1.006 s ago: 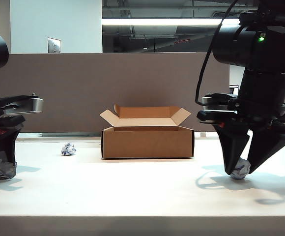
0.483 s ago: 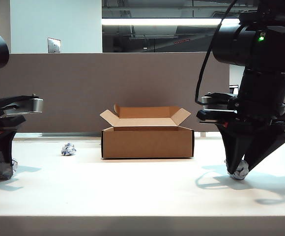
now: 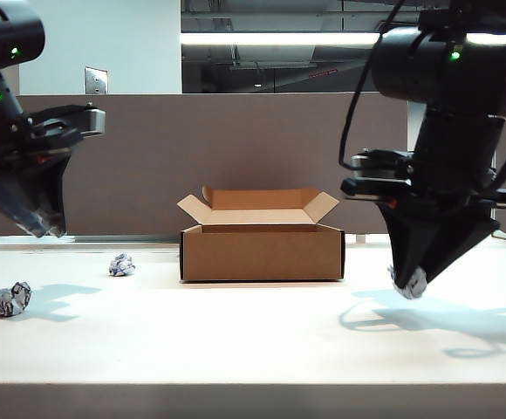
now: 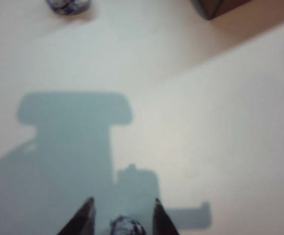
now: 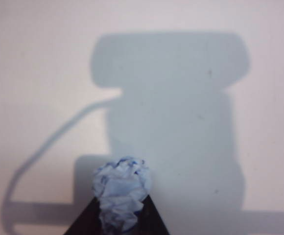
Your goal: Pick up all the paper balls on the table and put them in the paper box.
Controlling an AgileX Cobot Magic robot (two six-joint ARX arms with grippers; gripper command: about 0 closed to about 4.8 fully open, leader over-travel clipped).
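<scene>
The right gripper [image 3: 410, 284] hangs just off the worktop [image 3: 235, 340], right of the paper box [image 3: 262, 250], jaws pinched on 1 paper ball [image 5: 122, 191]. The left gripper [image 3: 48, 229] is up high at the far left, jaws part-open and empty; 1 ball [image 3: 5, 298] lies below it, another [image 3: 121, 264] left of the box.

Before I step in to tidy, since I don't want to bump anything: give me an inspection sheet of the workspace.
Surface: table, white.
Job's things: paper box open, centre; near ball and far-left ball lie left of it; third ball held.
Clutter: nothing seen.
Grippers: left gripper open, empty, high at left; right gripper shut on third ball, above table.
Cables: black cable loops beside right arm.
Surroundings: grey divider behind.
</scene>
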